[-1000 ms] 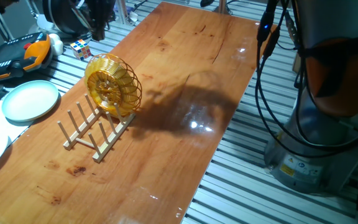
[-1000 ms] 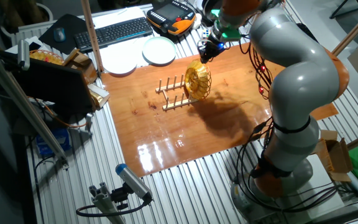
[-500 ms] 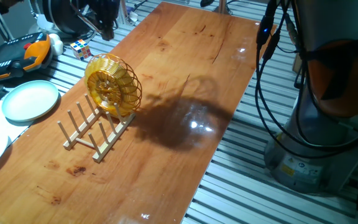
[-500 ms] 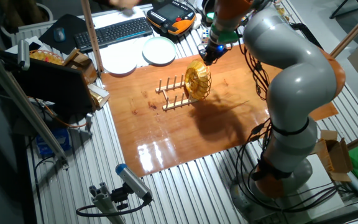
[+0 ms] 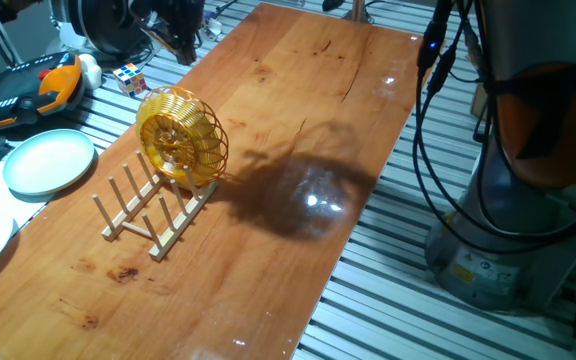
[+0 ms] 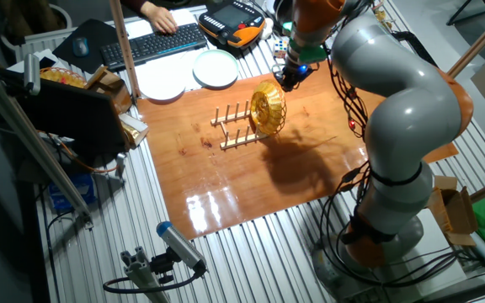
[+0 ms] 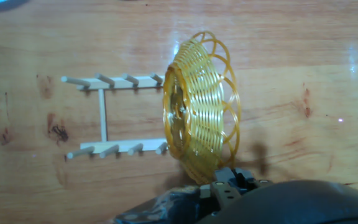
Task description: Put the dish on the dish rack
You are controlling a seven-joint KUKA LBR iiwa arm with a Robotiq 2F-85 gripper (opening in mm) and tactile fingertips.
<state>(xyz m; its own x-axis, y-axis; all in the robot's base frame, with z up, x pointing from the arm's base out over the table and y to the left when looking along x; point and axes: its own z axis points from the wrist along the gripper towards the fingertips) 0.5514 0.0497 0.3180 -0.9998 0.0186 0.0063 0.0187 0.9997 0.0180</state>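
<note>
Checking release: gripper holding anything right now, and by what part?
Nothing held. The dish stands on edge in the dish rack; the gripper is up and clear of it.

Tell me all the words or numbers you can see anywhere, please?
None can be read.
Label on the robot base: yellow and white marks, too small and blurred to read.
Keyboard: keys too small to read.
Dish, rack and plate: no writing on them.
</note>
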